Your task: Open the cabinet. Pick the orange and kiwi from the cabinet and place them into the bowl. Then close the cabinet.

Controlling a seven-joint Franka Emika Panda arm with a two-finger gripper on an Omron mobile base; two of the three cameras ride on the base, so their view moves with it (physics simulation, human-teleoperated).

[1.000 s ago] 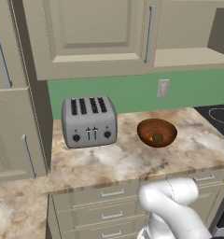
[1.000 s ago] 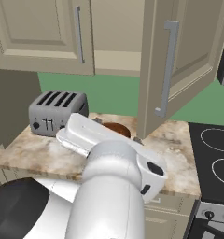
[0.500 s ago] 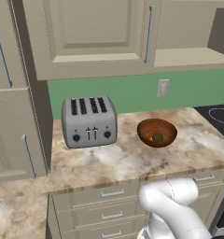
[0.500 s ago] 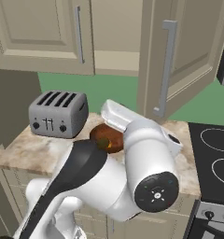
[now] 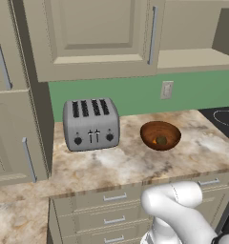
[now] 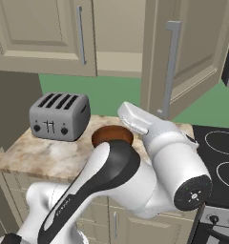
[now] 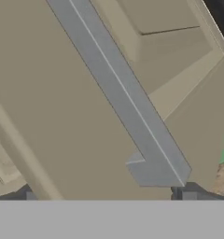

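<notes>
On the wall above the counter, the cabinet (image 6: 135,43) hangs with its right door (image 6: 192,52) swung out toward the room and its left door (image 5: 92,38) shut flat. In the hand view the open door's silver bar handle (image 7: 128,116) runs slantwise across the beige panel, very close to the camera, its lower foot just above the two dark finger tips (image 7: 188,195); these stand wide apart with nothing between them, so the gripper (image 7: 109,196) is released and holds no object. Whether a tip touches the door I cannot tell.

Below the cabinet, on the marbled counter (image 5: 135,167), the reddish-brown bowl (image 5: 160,135) stands to the right of a silver four-slot toaster (image 5: 91,124), well apart from it. Inside the bowl lies a small dull green-brown lump, likely the kiwi (image 5: 161,140); a faint orange glint beside it is too small to name. In the right base view the white arm (image 6: 135,176) bulks in front of the counter and covers only the lower front edge of the bowl, leaving most of it in view.

A wall socket (image 5: 167,89) sits on the green backsplash behind the bowl. A black stovetop (image 6: 221,152) adjoins the counter on the right, cut off by the frame. A tall narrow cabinet (image 5: 11,95) stands at the left, and drawers (image 5: 111,209) run under the counter. Part of the cabinet's interior shows in both base views.
</notes>
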